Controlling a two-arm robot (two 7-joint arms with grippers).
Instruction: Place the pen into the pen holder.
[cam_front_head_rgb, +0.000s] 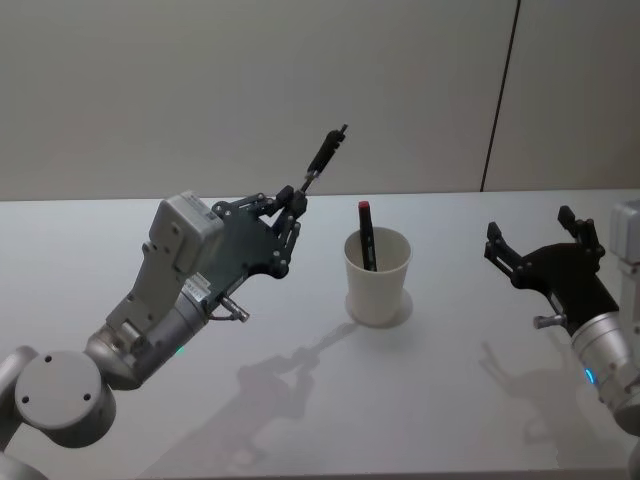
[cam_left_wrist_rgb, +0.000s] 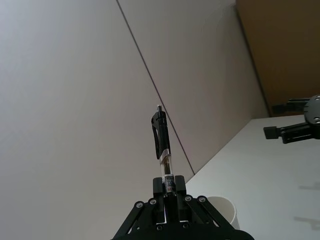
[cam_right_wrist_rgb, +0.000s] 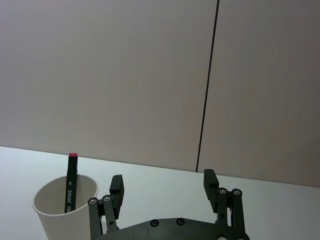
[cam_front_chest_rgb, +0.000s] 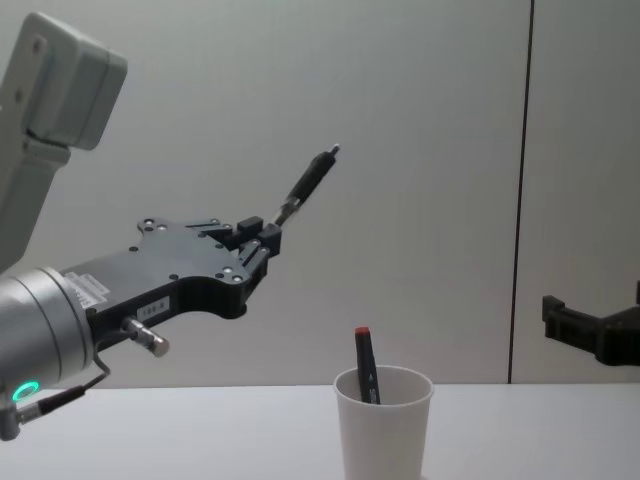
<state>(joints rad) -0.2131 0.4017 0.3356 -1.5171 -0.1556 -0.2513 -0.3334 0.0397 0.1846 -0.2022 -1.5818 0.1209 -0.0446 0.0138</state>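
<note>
Right hand (cam_right_wrist_rgb: 163, 181) spread wide, red-capped marker (cam_right_wrist_rgb: 70, 180) in pen holder (cam_right_wrist_rgb: 54, 222)

The lower part of the marker (cam_front_head_rgb: 367, 232) is hidden by the wall of the paper cup (cam_front_head_rgb: 378, 285); the lower end of the pen (cam_front_head_rgb: 322, 160) is hidden between the fingers of the left gripper (cam_front_head_rgb: 296, 203); in the chest view the bottom edge cuts off the cup's base, and the right edge most of the right gripper (cam_front_head_rgb: 530, 228).
</note>
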